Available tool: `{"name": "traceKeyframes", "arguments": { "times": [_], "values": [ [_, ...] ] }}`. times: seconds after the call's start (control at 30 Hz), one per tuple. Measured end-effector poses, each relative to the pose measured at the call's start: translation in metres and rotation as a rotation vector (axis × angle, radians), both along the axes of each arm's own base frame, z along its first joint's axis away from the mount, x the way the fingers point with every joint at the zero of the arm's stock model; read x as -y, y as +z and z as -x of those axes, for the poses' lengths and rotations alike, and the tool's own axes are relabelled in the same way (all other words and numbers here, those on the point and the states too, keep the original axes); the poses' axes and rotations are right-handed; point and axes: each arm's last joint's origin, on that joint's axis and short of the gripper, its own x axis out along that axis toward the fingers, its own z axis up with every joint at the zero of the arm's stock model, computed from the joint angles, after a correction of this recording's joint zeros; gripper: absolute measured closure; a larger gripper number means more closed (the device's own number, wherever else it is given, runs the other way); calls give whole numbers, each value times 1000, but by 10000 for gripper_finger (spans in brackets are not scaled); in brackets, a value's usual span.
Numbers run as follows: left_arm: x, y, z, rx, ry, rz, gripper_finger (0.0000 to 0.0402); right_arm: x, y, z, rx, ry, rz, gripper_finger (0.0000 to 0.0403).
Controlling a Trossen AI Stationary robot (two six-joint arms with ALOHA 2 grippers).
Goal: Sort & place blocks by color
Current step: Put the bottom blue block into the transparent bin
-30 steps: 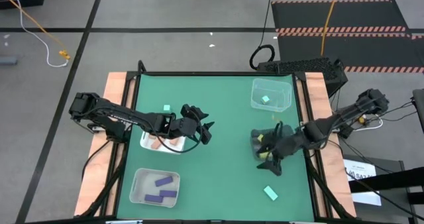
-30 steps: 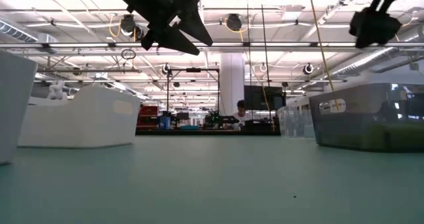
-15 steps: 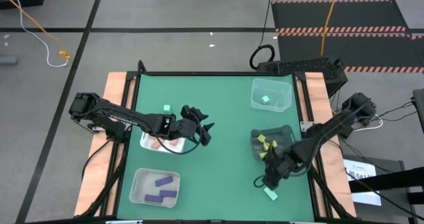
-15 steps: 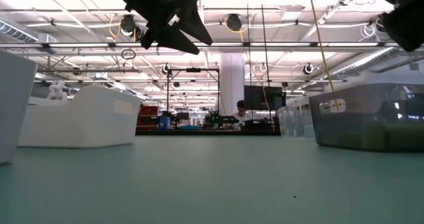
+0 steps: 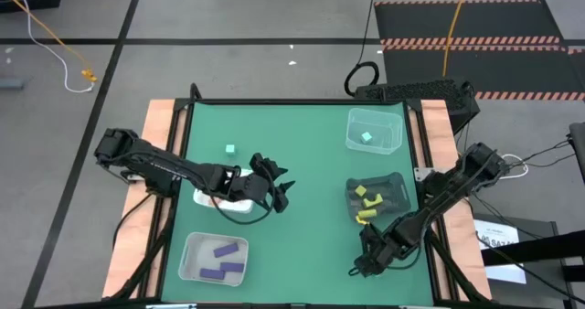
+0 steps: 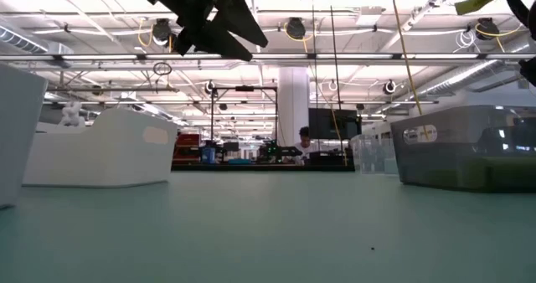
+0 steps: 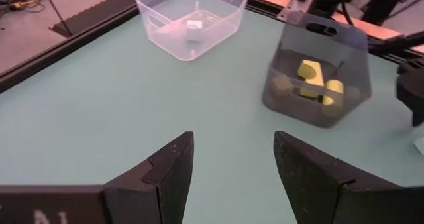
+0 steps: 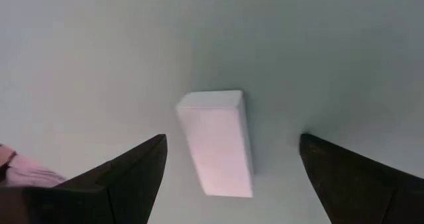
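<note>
My right gripper (image 5: 366, 261) is open, low over the table near its near right corner. In the right wrist view its fingers (image 8: 132, 171) stand on either side of a pale mint bar (image 8: 215, 144) that lies flat on the green table, apart from it. In the high view the gripper hides the bar. My left gripper (image 5: 277, 193) is open and empty above the table's middle (image 7: 233, 136). A mint cube (image 5: 230, 149) lies on the table at the far left.
A dark tray (image 5: 388, 183) with yellow blocks (image 5: 364, 199) stands just beyond my right gripper. A clear tray (image 5: 391, 124) at the far right holds a mint cube (image 5: 366, 137). A clear tray (image 5: 192, 254) at the near left holds purple bars (image 5: 222, 250). A white tray (image 5: 219, 207) lies under the left arm.
My right gripper has gone from above the dark tray toward the table's near edge and down over the mint bar, staying open. My left gripper has shifted a little toward the near edge.
</note>
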Motion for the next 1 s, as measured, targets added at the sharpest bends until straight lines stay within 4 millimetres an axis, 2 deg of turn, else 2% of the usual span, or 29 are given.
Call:
{"name": "traceKeyframes", "arguments": {
  "times": [0.23,0.8,1.0],
  "values": [
    [13,0,3,1,-42,0,192,-7,-16,-1,-37,9,29,65],
    [33,-1,8,-35,-179,-29,192,-5,-19,-2,-3,-78,90,65],
    [37,-1,9,-46,-233,-27,192,-1,-22,2,-56,-116,131,93]
  ]
}}
